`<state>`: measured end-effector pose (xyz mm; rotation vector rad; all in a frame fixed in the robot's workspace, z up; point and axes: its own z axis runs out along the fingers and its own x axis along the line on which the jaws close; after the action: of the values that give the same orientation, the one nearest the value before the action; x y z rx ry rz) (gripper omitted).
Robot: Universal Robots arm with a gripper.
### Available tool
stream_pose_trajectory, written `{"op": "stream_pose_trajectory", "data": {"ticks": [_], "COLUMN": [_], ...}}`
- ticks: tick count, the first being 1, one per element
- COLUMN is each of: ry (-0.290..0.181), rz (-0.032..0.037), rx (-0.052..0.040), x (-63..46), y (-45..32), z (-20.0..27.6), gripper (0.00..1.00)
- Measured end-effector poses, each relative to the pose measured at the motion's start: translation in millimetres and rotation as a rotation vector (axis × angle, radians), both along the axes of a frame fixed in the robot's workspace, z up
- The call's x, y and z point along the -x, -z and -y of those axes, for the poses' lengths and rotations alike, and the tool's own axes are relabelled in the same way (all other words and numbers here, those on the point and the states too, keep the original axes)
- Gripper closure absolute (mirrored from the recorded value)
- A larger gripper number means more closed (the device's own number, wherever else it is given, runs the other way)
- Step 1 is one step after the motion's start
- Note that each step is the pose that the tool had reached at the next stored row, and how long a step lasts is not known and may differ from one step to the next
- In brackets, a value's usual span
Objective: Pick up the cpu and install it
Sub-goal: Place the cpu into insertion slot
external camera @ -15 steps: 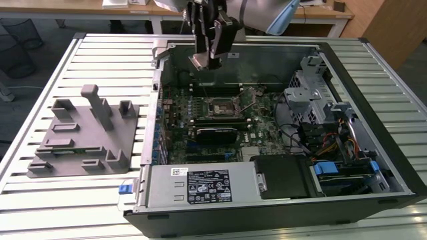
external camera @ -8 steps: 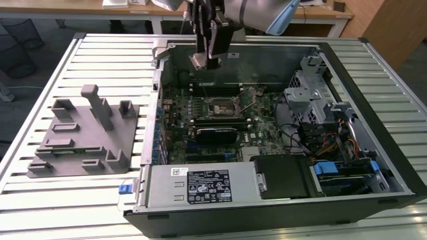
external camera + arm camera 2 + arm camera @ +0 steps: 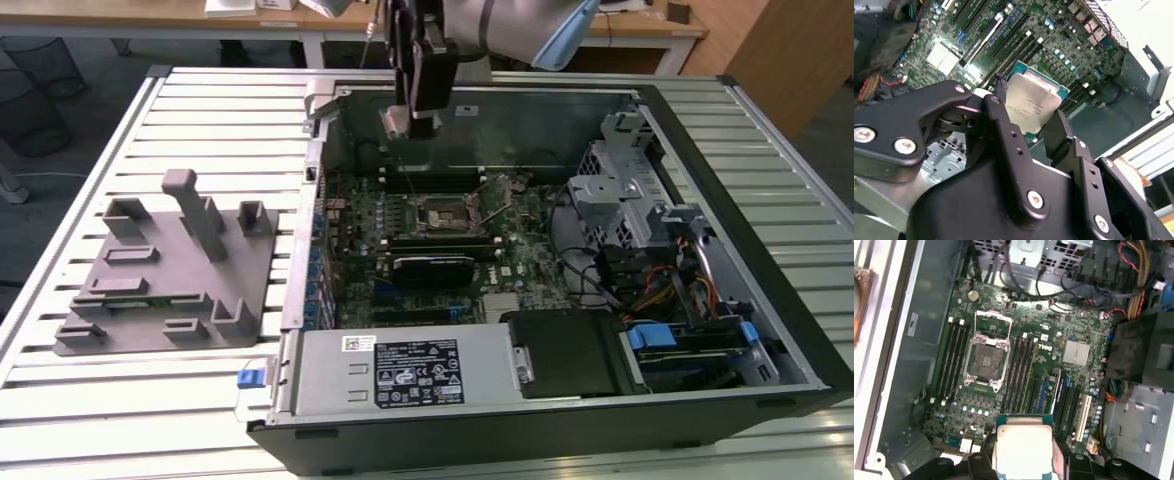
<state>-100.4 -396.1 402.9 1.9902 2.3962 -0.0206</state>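
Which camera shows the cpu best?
The second wrist view: the cpu shows nearly its whole silver top, held between the tool's fingers. The first wrist view has it partly cut off; the exterior view shows it small, at the tool's tip.

Pale slatted metal bench (image 3: 134, 410), open computer case (image 3: 507, 432) lying on it, grey moulded fixture (image 3: 174, 275) with upright posts just beside the case

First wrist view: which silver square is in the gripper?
The cpu, gripped above the board; the finned heatsink and the socket sit fixed on it.
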Motion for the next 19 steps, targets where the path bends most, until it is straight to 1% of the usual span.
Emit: {"op": "stream_pose_trajectory", "data": {"ticks": [7,19], "ry": [0.108,0.309], "rz": [0.0000,0.0001], "rx": [0.0000,0.0000], "x": [0.0,0.0], "y": [0.4,1.3], "z": [0.0,-0.1], "gripper": [0.47,0.47]}}
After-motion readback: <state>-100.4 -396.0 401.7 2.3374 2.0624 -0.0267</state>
